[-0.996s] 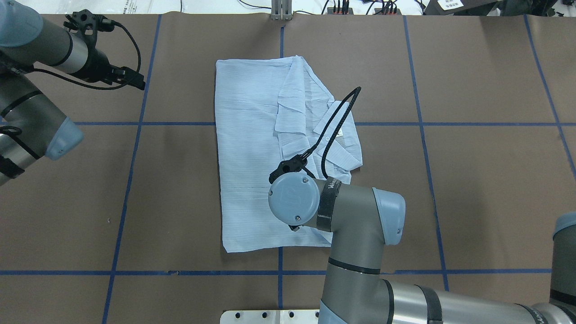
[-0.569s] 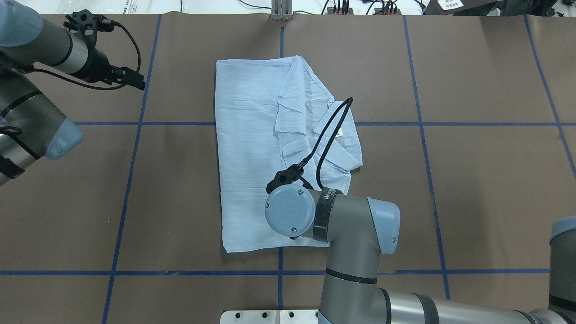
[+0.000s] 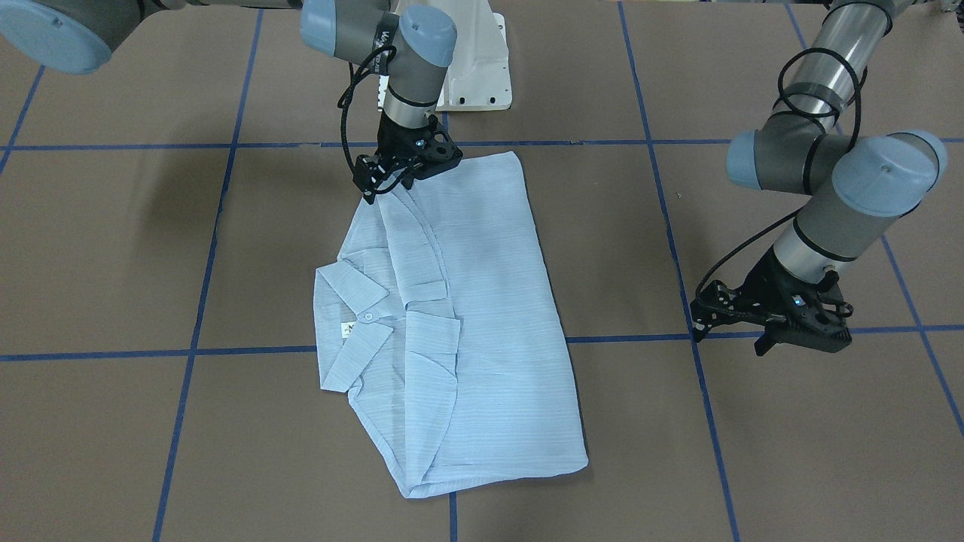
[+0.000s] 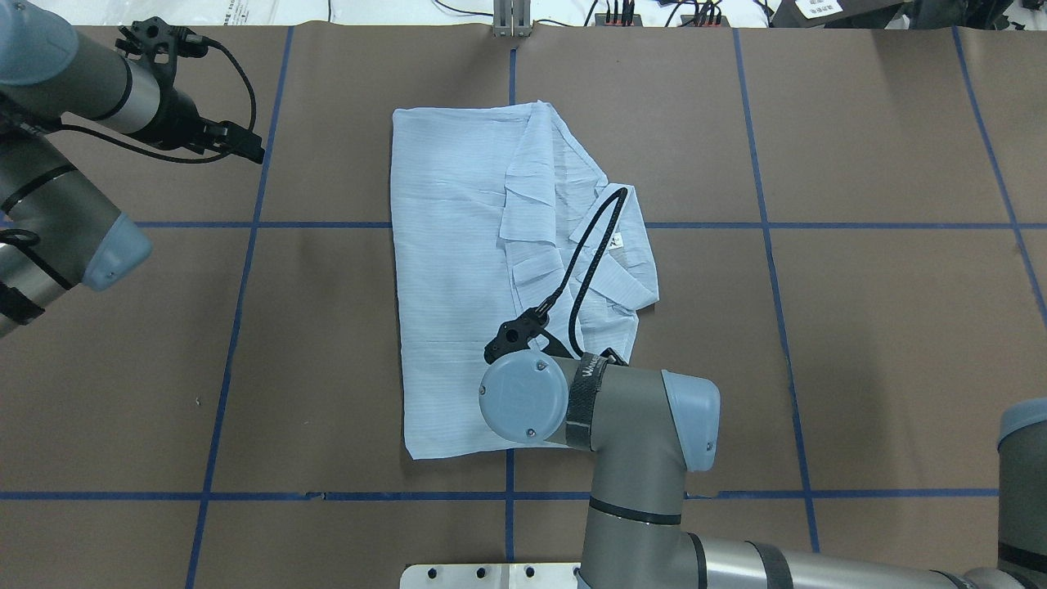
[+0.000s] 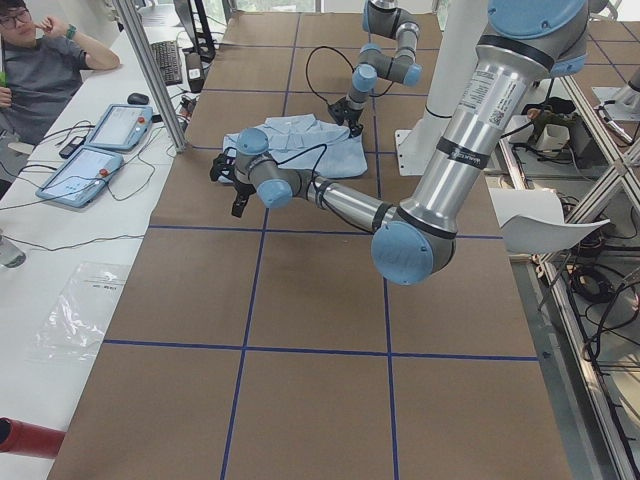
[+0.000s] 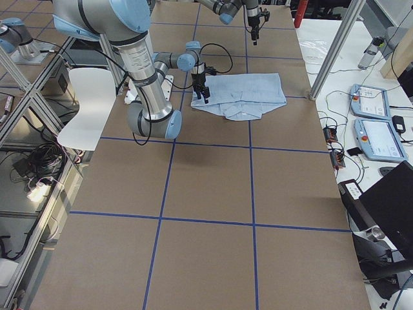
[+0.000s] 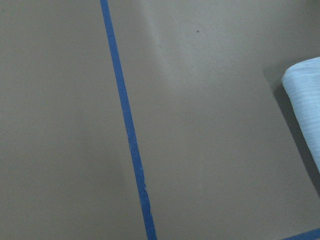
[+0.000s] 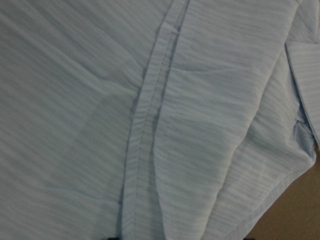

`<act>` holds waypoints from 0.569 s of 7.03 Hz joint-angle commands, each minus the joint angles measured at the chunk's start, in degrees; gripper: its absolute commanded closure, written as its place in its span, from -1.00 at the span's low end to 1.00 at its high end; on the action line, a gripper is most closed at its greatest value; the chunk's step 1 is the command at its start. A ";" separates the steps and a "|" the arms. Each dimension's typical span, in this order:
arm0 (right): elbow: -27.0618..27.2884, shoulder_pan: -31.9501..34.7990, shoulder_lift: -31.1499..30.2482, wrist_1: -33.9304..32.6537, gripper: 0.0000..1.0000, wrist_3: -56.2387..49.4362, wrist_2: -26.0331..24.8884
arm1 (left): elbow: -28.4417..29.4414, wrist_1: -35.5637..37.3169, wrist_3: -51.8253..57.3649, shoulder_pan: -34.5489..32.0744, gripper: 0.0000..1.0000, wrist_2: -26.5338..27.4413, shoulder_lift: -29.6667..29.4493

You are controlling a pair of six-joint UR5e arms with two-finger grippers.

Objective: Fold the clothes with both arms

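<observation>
The pale blue striped shirt (image 4: 458,286) lies folded into a long rectangle mid-table, collar (image 4: 622,278) on its right side; it also shows in the front view (image 3: 482,301). My right gripper (image 3: 418,172) points down on the shirt's robot-side end, by the hem. Its jaws look apart with no cloth raised, and my wrist hides it from overhead. The right wrist view is filled with the shirt's placket and folds (image 8: 150,100). My left gripper (image 4: 249,151) hovers off the shirt at the far left, empty. It is open.
The table is covered in brown paper with blue tape lines (image 4: 245,327). The white pedestal base (image 3: 471,68) stands at the robot's edge. A seated operator (image 5: 40,60) and control tablets (image 5: 95,165) are on the white bench beyond the far edge.
My right wrist and gripper have slid along the shirt toward the robot, nearer the hem. The shirt and the left arm have not moved.
</observation>
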 commanded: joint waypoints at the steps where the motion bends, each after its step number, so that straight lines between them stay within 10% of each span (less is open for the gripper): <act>1: 0.03 0.03 -0.89 -0.16 -0.72 -1.34 -0.42 | 0.00 0.00 0.00 0.00 -1.00 0.00 -0.06; 4: 2.74 3.18 -4.47 -0.51 -0.72 -4.24 -0.25 | -0.09 0.00 0.00 0.00 -1.00 -0.09 -0.06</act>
